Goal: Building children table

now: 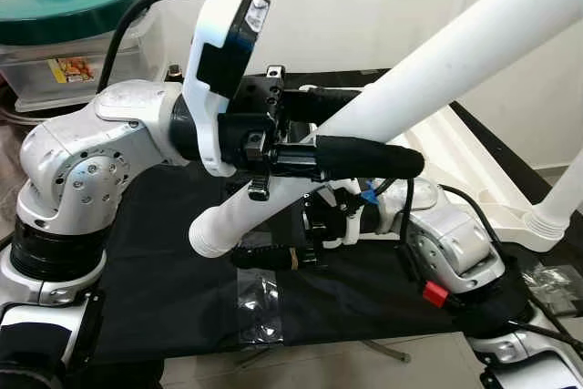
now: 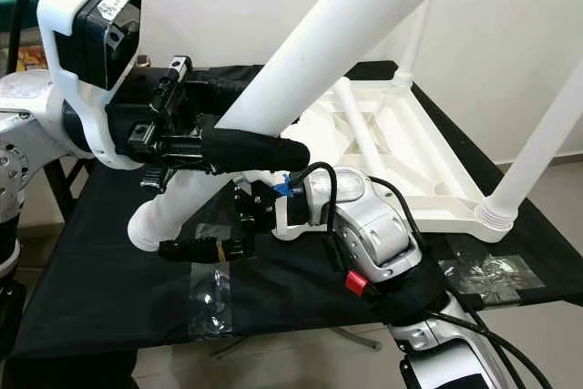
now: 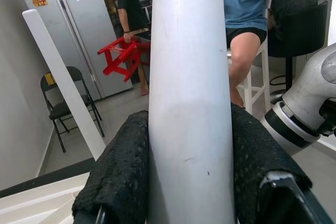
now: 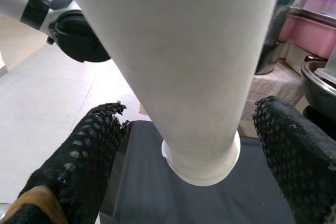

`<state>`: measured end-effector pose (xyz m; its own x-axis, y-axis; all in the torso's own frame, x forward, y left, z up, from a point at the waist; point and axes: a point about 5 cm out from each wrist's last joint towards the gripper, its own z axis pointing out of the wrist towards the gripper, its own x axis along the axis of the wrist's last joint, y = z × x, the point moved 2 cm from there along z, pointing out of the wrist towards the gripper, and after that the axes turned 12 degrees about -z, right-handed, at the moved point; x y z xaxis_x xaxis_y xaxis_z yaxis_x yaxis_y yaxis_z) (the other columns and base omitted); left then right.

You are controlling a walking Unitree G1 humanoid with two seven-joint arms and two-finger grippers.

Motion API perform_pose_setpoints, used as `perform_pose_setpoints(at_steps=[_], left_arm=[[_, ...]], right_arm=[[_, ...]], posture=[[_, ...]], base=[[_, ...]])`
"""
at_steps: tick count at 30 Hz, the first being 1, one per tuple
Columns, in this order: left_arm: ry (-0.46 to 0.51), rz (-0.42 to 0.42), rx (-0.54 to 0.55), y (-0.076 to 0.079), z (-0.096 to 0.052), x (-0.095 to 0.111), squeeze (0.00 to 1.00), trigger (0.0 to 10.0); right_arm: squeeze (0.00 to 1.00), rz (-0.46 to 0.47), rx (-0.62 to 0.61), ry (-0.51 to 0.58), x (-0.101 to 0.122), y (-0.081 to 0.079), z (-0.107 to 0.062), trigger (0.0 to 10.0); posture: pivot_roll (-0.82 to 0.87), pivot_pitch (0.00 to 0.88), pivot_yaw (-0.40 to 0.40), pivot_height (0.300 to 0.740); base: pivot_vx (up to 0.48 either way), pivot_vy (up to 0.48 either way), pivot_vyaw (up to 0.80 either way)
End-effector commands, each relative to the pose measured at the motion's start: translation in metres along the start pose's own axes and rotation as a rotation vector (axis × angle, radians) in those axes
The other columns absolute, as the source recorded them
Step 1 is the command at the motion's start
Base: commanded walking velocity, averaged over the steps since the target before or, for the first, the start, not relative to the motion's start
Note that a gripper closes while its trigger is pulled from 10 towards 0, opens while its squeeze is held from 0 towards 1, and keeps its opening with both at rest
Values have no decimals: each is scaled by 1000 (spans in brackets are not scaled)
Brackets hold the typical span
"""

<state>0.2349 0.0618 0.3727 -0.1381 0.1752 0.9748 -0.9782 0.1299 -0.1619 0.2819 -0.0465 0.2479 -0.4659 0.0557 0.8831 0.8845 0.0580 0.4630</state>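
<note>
Item: long white cylindrical plastic table leg, held slanted above the black cloth-covered counter, its open lower end low near the robot, the upper part rising away to the right.

Left gripper: black mesh-padded fingers clamped on either side of the leg, partway along its length, pressed against its surface.

Right gripper: black mesh fingers set apart, one on each side of the leg near its open end; gaps visible between pads and leg in the right wrist view, so they straddle it without gripping.

Item: white plastic tabletop frame, lying upside down on the counter behind the grippers, two white legs already standing in corner sockets.

Item: clear plastic bags lying flat on the counter's near edge; another to the right.

Background: green-lidded storage container at far left. In the left wrist view, two people, a red stool, a black folding chair.
</note>
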Motion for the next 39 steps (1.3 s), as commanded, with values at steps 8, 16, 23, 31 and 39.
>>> perform_pose_setpoints(at_steps=[8, 16, 23, 31, 39], left_arm=[[33, -5, -12, -3, 3, 0, 0, 0], [48, -16, -12, -2, 2, 0, 0, 0], [52, -23, -23, 0, 2, 2, 0, 0], [58, -24, -20, 1, -1, 4, 0, 0], [66, -31, -24, 2, -3, 7, 0, 0]], right_arm=[[0, -25, -57, 78, 3, -1, 22, 10000], [0, -88, 11, 137, 12, -9, 29, 10000], [0, -108, 56, 173, 14, -16, 46, 10000], [0, -83, 7, 291, 21, -11, 56, 10000], [0, -73, -52, 328, 19, -4, 55, 10000]], posture=[[5, 0, 11, 740], [8, 0, 19, 740], [20, 0, 21, 740], [40, 0, 26, 740], [44, 0, 33, 740]], base=[[0, 0, 0], [0, 0, 0], [0, 0, 0], [0, 0, 0], [0, 0, 0]])
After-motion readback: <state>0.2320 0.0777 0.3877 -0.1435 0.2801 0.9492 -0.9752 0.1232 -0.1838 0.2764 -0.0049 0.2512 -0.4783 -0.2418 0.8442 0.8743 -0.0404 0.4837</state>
